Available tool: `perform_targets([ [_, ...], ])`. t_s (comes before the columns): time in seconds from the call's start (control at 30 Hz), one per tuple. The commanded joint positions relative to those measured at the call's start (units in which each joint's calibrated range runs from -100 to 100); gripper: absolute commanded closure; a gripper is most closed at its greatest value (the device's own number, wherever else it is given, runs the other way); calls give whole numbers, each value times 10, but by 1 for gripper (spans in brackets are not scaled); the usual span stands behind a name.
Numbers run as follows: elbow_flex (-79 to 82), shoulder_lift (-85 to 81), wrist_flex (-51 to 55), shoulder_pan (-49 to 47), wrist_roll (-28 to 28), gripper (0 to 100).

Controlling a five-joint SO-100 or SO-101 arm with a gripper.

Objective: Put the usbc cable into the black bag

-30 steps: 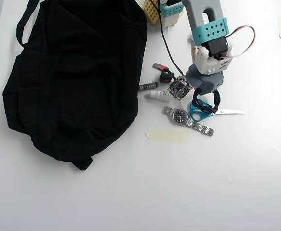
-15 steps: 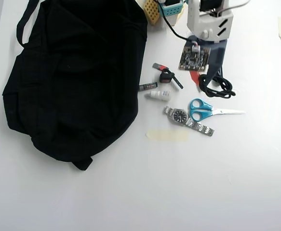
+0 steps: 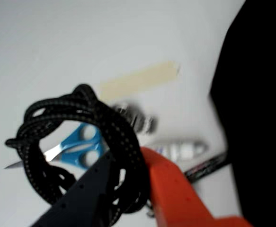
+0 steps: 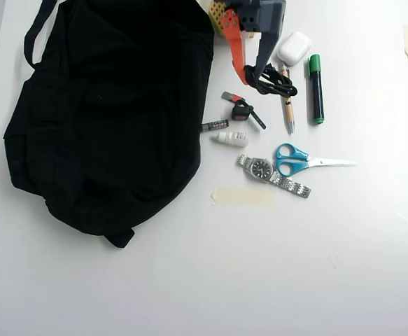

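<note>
while i have the tool (image 4: 251,77) clamped on the usbc cable (image 4: 275,82), the coil hangs clear of the desk (image 4: 294,266) near the top of the overhead view, just right of the black bag (image 4: 113,112); in the wrist view the cable (image 3: 76,137) is pinched between the orange finger and the dark one, most of the loop dangling to one side; my worry is that this off-centre hold lets the coil slip or unwind on the swing, and a trailing loop could catch the key fob (image 4: 242,110) or fall short on the bag's edge; i cannot see an opening in the bag from here, so the cable may just land on top; no brand, label or writing is readable in either view.
</note>
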Motion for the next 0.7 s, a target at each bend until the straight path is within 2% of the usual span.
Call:
perform_targets([
  [0.0, -9, -59, 0, 73, 32, 98],
  [0.33, 6, -54, -9, 338, 55, 98],
  [0.43, 58, -53, -74, 430, 51, 98],
  [0.5, 130, -53, -159, 463, 49, 98],
  [0.57, 213, -52, -250, 470, 48, 98],
  [0.63, 275, -52, -284, 465, 48, 97],
  [0.67, 283, -52, -279, 445, 48, 91],
])
